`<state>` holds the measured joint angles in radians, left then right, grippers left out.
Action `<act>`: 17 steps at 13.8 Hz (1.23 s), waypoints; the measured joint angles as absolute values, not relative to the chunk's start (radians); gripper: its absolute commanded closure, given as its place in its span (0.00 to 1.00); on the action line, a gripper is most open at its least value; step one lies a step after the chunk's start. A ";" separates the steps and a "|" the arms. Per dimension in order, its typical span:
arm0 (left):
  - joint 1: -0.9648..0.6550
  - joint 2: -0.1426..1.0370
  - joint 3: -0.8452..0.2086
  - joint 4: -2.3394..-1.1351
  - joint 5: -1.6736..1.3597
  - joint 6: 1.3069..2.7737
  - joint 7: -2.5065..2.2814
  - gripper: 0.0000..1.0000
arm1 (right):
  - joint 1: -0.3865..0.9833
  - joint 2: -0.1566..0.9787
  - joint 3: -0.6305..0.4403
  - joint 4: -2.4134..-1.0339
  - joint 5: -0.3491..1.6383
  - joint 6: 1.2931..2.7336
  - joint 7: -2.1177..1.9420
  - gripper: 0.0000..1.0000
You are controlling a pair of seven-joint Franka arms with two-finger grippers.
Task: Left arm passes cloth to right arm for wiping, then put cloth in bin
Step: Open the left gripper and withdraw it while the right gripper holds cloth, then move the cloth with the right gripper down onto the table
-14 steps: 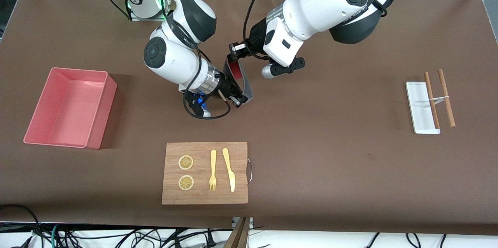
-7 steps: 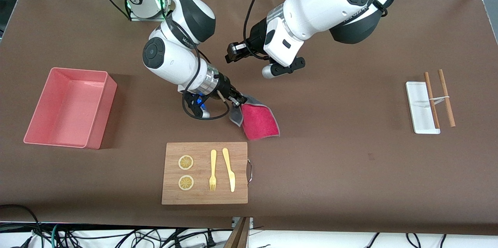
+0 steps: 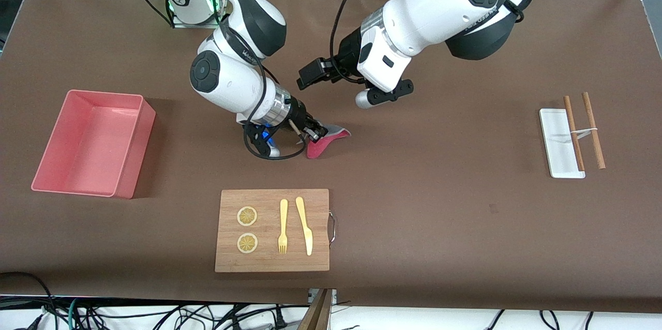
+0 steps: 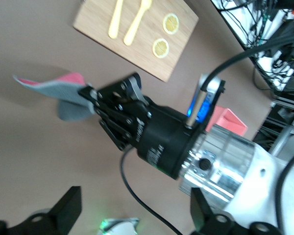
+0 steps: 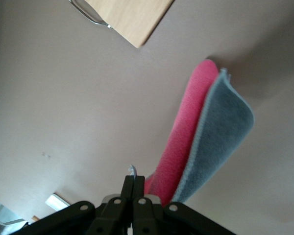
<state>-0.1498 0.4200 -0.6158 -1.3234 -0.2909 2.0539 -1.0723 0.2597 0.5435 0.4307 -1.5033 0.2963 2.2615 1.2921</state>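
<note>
Crimson-and-grey cloth [image 3: 327, 142] is clamped in right gripper [image 3: 316, 136]; left gripper [image 3: 310, 74], jaws apart, hangs clear above tabletop [image 3: 439, 200]. Handover complete; wiping requires lowering cloth flat.

Brown table cover [image 3: 439, 226]; cables [image 3: 155, 314] below, perhaps on floor.

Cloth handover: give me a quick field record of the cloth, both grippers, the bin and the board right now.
cloth: pinched at one corner by the right gripper, hanging folded, red and grey faces both showing
right gripper: shut on the cloth, over the bare table between board and left gripper
left gripper: open, empty, clear of the cloth
bin: pink, nothing in it, at the right arm's end
wooden board: nearer the front camera than the cloth, untouched
</note>
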 measured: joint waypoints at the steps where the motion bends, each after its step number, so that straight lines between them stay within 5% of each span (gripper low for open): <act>1: -0.143 0.413 -0.616 -1.321 -0.266 2.025 -1.072 0.00 | 0.261 0.543 0.431 -1.503 0.296 2.244 1.289 1.00; 11: 0.065 0.320 -0.613 -1.309 -0.186 1.600 -0.675 0.00 | 0.279 0.544 0.432 -1.518 0.256 2.015 1.251 1.00; 17: 0.188 0.280 -0.611 -1.309 -0.095 1.455 -0.414 0.00 | 0.274 0.553 0.425 -1.636 0.150 1.994 1.174 1.00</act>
<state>0.1885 0.2804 -0.6107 -1.3088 -0.0947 1.4552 -0.4142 0.2743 0.5532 0.4254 -1.6359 0.1495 1.9944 1.1745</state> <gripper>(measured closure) 0.000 0.982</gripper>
